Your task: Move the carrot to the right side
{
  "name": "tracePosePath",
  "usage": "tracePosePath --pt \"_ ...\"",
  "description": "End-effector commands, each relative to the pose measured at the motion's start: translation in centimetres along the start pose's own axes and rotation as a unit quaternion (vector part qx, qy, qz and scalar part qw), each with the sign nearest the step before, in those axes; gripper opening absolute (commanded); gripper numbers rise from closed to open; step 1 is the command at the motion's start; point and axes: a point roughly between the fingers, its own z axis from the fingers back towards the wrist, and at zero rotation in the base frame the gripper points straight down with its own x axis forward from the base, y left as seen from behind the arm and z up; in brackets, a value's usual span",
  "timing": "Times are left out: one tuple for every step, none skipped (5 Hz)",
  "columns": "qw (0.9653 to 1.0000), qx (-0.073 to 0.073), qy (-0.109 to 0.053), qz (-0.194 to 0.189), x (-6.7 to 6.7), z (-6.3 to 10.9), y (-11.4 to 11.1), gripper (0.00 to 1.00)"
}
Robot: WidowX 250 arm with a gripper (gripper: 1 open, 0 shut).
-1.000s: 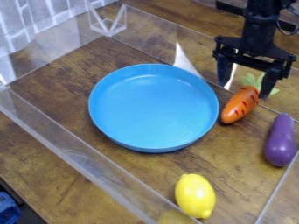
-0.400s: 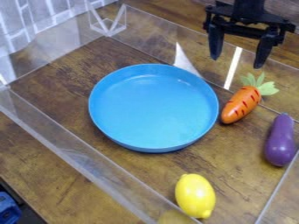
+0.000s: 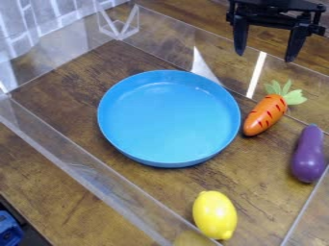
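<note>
The black end effector [image 3: 267, 54] is at the top of the view, between one and two o'clock from the middle of the blue plate. Its two fingers stand wide apart with nothing held between them. A narrow white strip [image 3: 256, 75] shows on the worktop [image 3: 80, 108] just below the fingers as seen here.

At six o'clock from the end effector, apart from it, lies the orange carrot [image 3: 265, 114]. It is on its side on the worktop, at three o'clock from the plate's middle and just beside the rim. Its tapered end points to about seven o'clock, its pale-green leafy top to between one and two, and dark ridge lines cross the body.

Near the carrot, at about four o'clock from it, the purple eggplant [image 3: 309, 154] lies lengthwise, its thicker end toward six o'clock.

The round blue plate [image 3: 168, 118] sits to the carrot's nine o'clock, its inside bare. At one o'clock from the plate's middle there is a pointed white patch [image 3: 205, 65].

The yellow lemon [image 3: 215, 214] lies at about five o'clock from the plate's middle, apart from the rim. Farther out, a clear see-through wall [image 3: 96, 163] slants past the plate's seven o'clock side.
</note>
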Motion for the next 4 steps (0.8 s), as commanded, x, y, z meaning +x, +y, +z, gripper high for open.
tracePosePath --pt "0.9994 -0.017 -0.024 -0.016 -0.1 2.0 -0.5 0.00" --pt "0.9996 -0.018 -0.023 -0.005 -0.2 2.0 0.0 1.00" --pt "0.9995 -0.021 -0.023 0.005 0.3 1.5 0.2 1.00" --pt "0.9991 -0.015 -0.020 0.034 -0.2 1.4 0.6 1.00"
